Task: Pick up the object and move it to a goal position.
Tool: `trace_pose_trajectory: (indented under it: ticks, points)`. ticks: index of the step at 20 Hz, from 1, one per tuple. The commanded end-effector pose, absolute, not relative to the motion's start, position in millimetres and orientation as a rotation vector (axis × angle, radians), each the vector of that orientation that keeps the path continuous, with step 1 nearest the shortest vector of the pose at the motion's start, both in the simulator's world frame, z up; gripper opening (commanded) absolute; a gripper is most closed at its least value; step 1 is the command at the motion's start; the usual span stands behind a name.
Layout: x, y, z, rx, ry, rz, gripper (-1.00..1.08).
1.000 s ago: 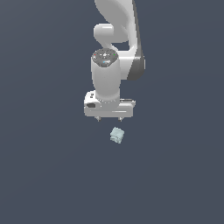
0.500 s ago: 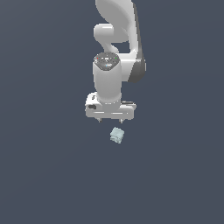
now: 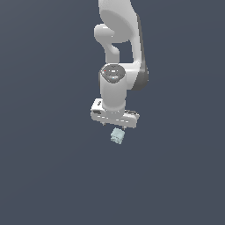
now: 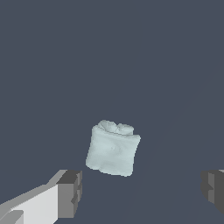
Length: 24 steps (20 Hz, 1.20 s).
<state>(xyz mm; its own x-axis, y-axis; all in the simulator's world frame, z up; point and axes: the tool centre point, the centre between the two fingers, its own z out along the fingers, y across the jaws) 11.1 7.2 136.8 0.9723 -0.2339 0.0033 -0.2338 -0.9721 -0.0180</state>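
White gripper has dropped closer to the mint-green object, jaws spread.

white arm hangs vertical, wrist pointing down, gripper jaws spread wide, holding nothing.

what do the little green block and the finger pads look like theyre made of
Block: looks like matte plaster or soft foam, pale mint with no gloss and lumpy, notched faces. Being a render, it's a guess. End effector finger pads: flat dark grey, rubber-like, ridged edges, on smooth white plastic-looking bodies.
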Motion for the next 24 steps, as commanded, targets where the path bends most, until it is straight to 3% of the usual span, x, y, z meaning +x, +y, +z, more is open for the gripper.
trace_pose_trajectory:
  ticks: [1, 24]
  points:
    - [12.2, 12.1, 125.8, -3.096, 0.447, -0.005, 1.0]
    - [13.9, 27.1, 81.3, -3.064, 0.693, 0.001, 1.0]
